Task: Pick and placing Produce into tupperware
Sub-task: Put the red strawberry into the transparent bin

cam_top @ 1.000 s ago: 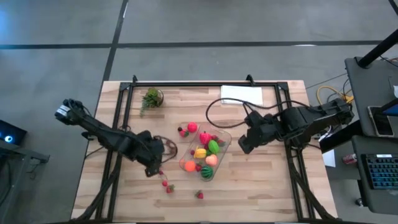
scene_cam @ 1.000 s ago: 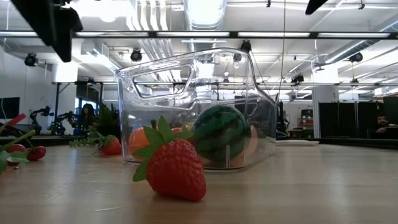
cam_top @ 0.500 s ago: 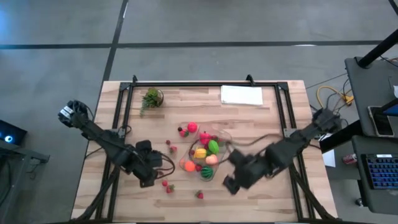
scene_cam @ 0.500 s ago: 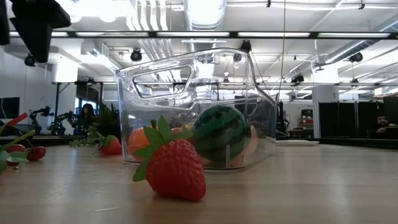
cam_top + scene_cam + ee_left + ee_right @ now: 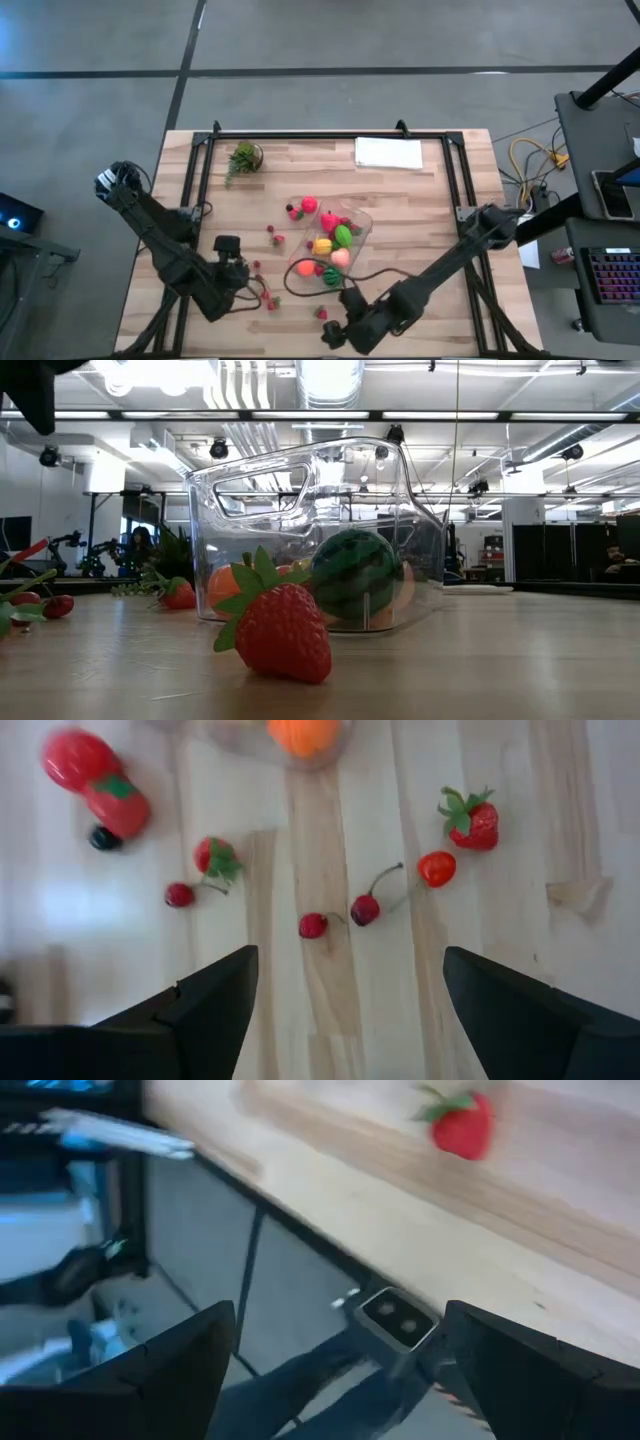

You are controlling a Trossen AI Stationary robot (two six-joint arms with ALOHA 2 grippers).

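Since much of the Produce already sits in the tupperware mid-surface, I hang my released left pincer above the stray cherries, while my right pincer, also released, is still moving at the near edge.

No text, label, brand, number or sign can be read in any of the views. The white sheet at the far edge of the tabletop shows no legible print, and the clear tupperware carries no readable marking.
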